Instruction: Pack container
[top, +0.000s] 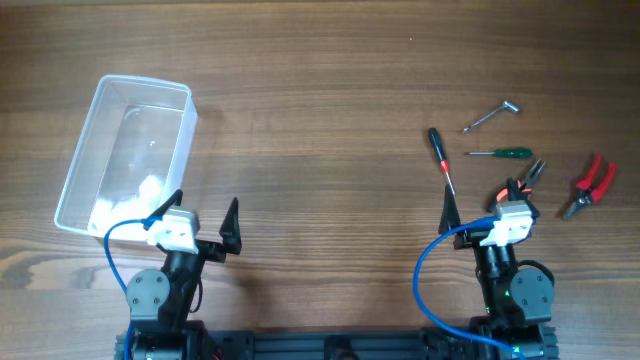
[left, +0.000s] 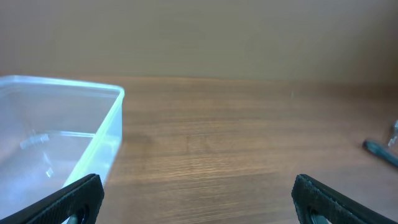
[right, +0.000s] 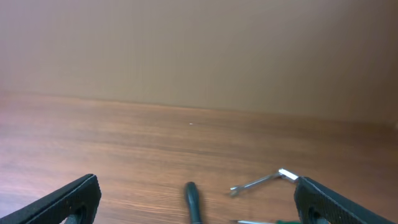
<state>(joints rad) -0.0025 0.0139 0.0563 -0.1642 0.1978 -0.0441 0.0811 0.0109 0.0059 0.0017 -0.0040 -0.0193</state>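
Brown wood-grain table (top: 320, 60) fills the overhead view, and a plain tan wall stands behind it in both wrist views.

The container (top: 150, 83) sits on the far-left part of the table. It is clear and upright, and it is angled so its long side runs from near-left to far-right. A whitish patch shows at its near end, but I cannot tell whether that is contents or glare. The left gripper (top: 200, 214) waits at the near-left edge with its two fingers spread wide, gripping nothing. Its left finger lies just beside the container's near corner, and I cannot tell whether they touch.

The tools lie on the right side, well apart from the container. A black-handled screwdriver (top: 437, 150) with a red band points toward the near edge. Farther back lies a small silver wrench (top: 492, 116). A green-handled screwdriver (top: 503, 154) lies between the wrench and the orange-handled pliers (top: 533, 172). Red-handled cutters (top: 595, 180) lie farthest right.

The right gripper (top: 477, 205) sits at the near-right edge, also spread wide and empty. Its left finger is near the screwdriver's tip. Seen from overhead, its right finger overlaps the pliers' handles.
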